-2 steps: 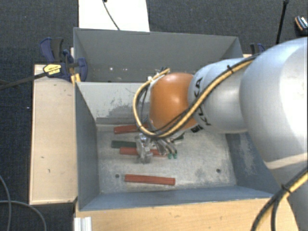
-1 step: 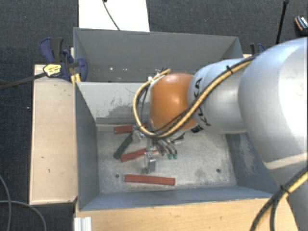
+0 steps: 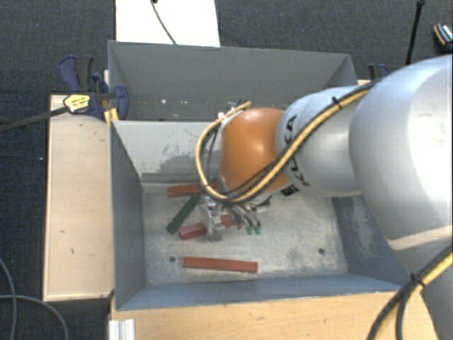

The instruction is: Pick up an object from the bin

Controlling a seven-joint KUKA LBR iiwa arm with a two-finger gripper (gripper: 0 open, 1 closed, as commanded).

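**Claw down in the bin, right on the little cluster of sticks**

Using the long red-brown flat bar (image 3: 220,264) lying on the floor of the grey metal bin (image 3: 127,211) as the reference point, since it's the easiest thing to spot.

The claw (image 3: 213,227) is low in the bin, just above the middle of that bar in the camera view and clear of it. Its tip sits across the middle of a short red-brown block (image 3: 191,231), which lies above the bar's left end at a slight tilt. That block is the thing the claw is at. Honestly can't tell whether the claw is spread or pressed together, or whether it actually has the block — the wrist hides too much.

Other bits, all further from the bar than the block:
- a dark green stick (image 3: 182,215) lying diagonally, up and left of the bar, its lower end near the block
- another red-brown piece (image 3: 183,189) beyond that, close to the bin's far slope
- a couple of small green-tipped bits (image 3: 253,227) above the bar's right end, just beside the claw

The silver arm (image 3: 382,133) comes in from the right with its rounded orange wrist cover (image 3: 251,147) and looped cables (image 3: 205,154) — they hang over the far half of the floor.
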